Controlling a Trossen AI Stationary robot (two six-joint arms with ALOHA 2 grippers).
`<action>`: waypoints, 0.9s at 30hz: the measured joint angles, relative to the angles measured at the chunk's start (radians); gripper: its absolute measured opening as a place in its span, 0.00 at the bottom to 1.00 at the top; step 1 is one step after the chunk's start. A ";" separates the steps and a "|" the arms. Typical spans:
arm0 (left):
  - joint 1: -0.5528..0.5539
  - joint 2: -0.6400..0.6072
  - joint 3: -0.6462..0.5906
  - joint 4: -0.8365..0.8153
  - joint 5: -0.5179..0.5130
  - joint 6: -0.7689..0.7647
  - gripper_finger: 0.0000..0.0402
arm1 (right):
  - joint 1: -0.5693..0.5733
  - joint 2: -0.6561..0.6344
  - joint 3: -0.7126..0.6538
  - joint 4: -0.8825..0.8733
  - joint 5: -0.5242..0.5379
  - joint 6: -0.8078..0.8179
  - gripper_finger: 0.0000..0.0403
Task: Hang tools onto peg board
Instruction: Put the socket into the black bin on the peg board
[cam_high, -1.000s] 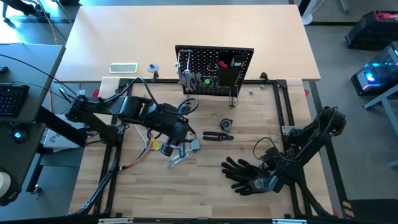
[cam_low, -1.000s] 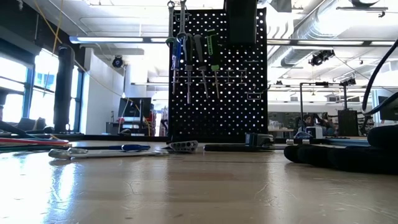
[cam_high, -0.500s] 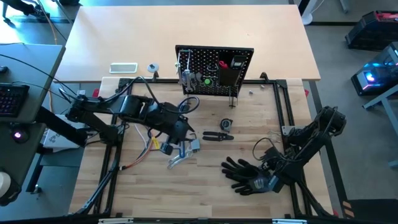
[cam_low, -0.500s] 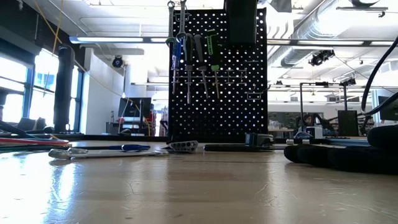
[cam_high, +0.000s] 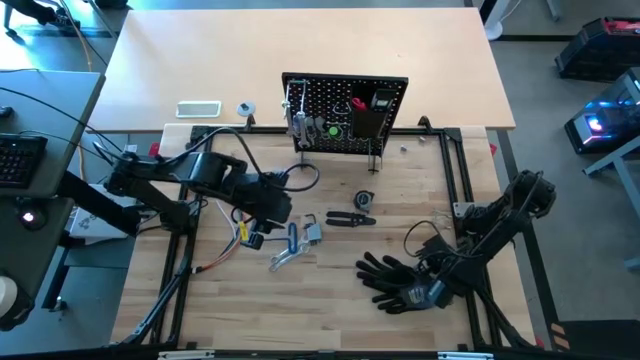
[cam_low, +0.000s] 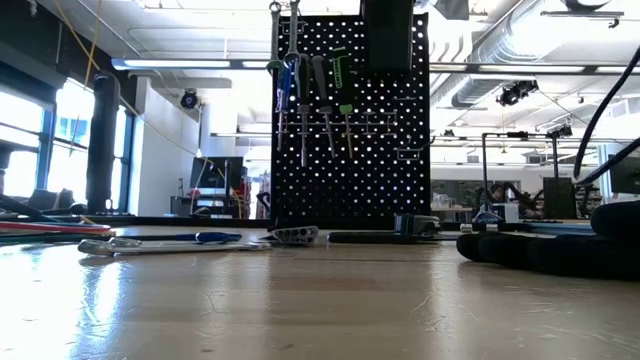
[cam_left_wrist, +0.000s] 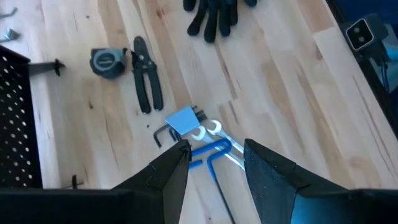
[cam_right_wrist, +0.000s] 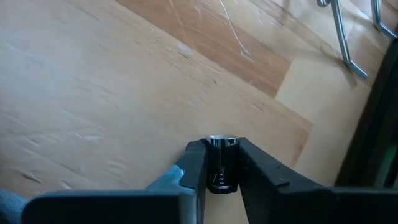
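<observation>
left jaws (cam_left_wrist: 214, 163) open above blue hex key (cam_left_wrist: 208, 152); right jaws (cam_right_wrist: 219, 167) grip a small silver-topped piece (cam_right_wrist: 219, 163).

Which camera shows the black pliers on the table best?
The left wrist view: the black pliers lie fully visible beside the tape measure. The high view shows them small, the low view only a dark edge-on strip, and the right wrist view not at all.
</observation>
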 joint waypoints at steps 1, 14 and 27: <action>-0.001 0.001 0.000 -0.003 0.000 -0.004 0.37 | -0.008 0.000 0.000 0.003 0.008 -0.009 0.13; -0.028 0.000 -0.176 0.159 0.003 -0.016 0.37 | -0.118 0.002 0.000 0.115 0.193 -0.113 0.15; -0.015 0.001 -0.605 0.852 0.003 -0.034 0.37 | -0.322 0.002 0.000 0.309 0.310 -0.373 0.14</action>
